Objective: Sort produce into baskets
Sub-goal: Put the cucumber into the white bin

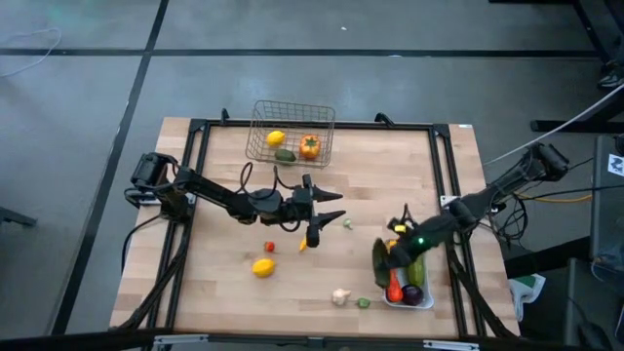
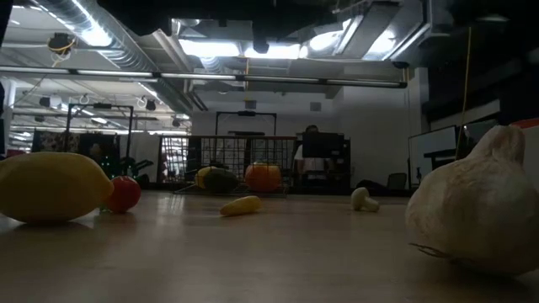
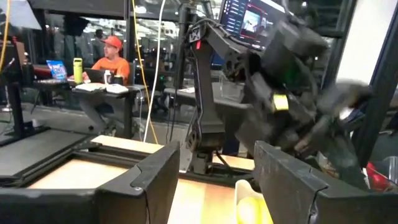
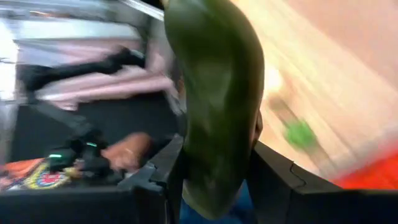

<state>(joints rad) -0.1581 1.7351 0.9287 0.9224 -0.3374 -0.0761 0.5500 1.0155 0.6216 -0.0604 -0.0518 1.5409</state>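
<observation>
My right gripper [image 1: 388, 259] is shut on a dark green cucumber [image 4: 214, 93] by the left side of the white tray [image 1: 430, 301], which holds another cucumber, a carrot and an eggplant. My left gripper [image 1: 330, 209] hovers open at mid-table with nothing between its fingers [image 3: 149, 180]. Below it a small yellow-orange piece [image 1: 302, 245] lies on the wood. The wire basket [image 1: 292, 119] at the far edge holds a lemon [image 1: 276, 138], a green piece and an orange pepper [image 1: 309, 146]. A small tomato [image 1: 270, 247], a lemon [image 1: 263, 266], garlic [image 1: 339, 296] and a green piece [image 1: 363, 303] lie loose. My right gripper pinches the cucumber between its two fingers, one on each side, near one end [image 4: 211, 177]. The rest of it sticks out past the fingers. The gripper slants down from the table's right side, and the cucumber [image 1: 379, 263] is lifted clear of the table.
A small white piece [image 1: 347, 224] lies between the two grippers. A black frame [image 1: 444, 185] runs along the table's sides. Bare wood lies at the near left and the far right. People sit at desks in the room beyond.
</observation>
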